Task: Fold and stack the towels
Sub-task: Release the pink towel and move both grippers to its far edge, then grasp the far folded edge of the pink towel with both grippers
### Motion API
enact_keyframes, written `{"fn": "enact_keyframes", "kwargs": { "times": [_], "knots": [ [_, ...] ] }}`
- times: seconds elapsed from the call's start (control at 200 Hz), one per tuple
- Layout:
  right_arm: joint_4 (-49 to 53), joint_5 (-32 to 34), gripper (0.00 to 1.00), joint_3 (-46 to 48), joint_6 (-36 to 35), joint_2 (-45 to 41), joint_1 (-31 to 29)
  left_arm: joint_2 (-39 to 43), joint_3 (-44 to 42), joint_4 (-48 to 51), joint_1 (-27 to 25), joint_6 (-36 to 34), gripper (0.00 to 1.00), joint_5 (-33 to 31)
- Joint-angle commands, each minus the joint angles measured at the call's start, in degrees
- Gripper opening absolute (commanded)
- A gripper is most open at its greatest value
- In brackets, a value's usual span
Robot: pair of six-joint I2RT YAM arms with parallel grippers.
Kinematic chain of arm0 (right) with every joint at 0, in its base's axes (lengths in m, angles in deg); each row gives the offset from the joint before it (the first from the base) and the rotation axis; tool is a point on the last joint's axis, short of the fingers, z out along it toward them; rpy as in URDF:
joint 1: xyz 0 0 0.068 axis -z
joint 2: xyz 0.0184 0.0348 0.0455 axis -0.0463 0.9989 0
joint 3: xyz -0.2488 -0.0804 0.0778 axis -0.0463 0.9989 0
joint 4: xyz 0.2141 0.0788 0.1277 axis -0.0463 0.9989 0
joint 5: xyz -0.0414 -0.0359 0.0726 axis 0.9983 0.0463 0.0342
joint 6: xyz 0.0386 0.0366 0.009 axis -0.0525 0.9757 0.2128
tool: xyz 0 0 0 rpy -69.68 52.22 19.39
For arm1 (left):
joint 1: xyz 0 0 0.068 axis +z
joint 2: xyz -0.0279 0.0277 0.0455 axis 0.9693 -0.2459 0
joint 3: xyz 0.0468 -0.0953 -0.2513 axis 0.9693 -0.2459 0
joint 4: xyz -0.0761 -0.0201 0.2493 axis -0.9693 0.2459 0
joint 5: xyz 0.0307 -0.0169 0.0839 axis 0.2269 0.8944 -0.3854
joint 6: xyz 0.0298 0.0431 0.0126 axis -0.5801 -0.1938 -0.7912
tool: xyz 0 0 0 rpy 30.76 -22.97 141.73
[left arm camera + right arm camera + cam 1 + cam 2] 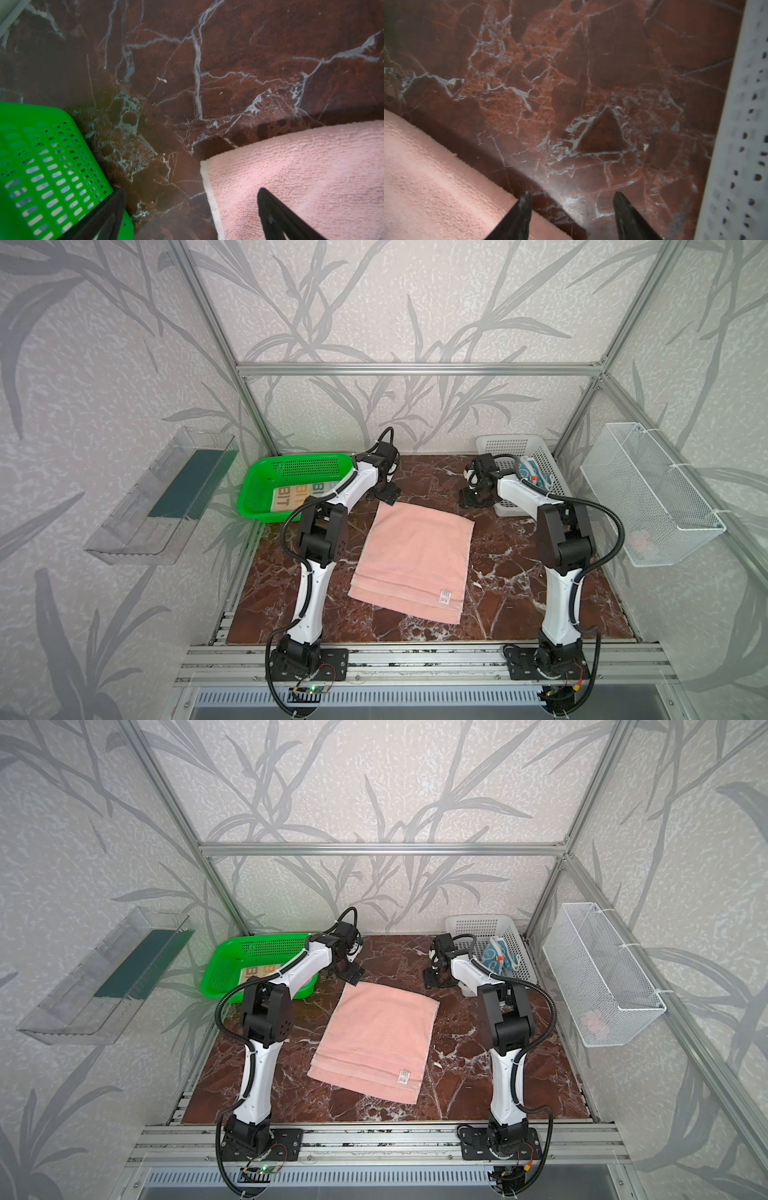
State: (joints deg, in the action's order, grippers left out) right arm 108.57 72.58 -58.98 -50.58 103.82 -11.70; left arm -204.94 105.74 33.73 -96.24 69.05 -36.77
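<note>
Arms reach forward, elbows raised. Left gripper (386, 494), jaws wide and empty, hangs over the far left corner of the folded pink terry towel (411, 560) in the middle of the marble bench (519, 560). The right gripper (473, 498), jaws partly apart and empty, sits beside its far right corner. "BIT" shows on the cream towel (287, 497) in the green plastic basket (307, 457), far left. The teal patterned towel (492, 952) lies in the white perforated basket (507, 439), far right. The pink towel's white tag (445, 596) is unreadable.
</note>
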Motion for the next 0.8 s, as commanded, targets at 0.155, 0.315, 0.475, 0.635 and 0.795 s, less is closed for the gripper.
{"fn": "enact_keyframes", "kwargs": {
  "times": [0.155,0.315,0.475,0.635,0.795],
  "knots": [
    [8.20,0.84,0.60,-1.71,-9.30,-0.72,-2.49,-4.61,5.65,6.98,0.25,-4.65,0.97,0.18],
    [9.61,2.93,0.58,-1.90,-10.15,0.95,-4.24,-6.83,7.39,7.52,0.25,-3.50,0.94,-0.59],
    [10.60,5.44,0.55,-1.55,-9.67,1.91,-4.79,-7.63,7.68,8.05,0.30,-2.90,0.92,-0.57],
    [12.01,7.21,0.48,-1.79,-9.58,3.59,-4.98,-7.46,7.05,8.67,0.25,-2.41,0.90,-0.70],
    [14.60,7.41,0.31,-6.08,-10.26,7.56,-5.56,-6.76,5.31,8.98,0.21,-1.50,0.89,-0.61]
  ]
}}
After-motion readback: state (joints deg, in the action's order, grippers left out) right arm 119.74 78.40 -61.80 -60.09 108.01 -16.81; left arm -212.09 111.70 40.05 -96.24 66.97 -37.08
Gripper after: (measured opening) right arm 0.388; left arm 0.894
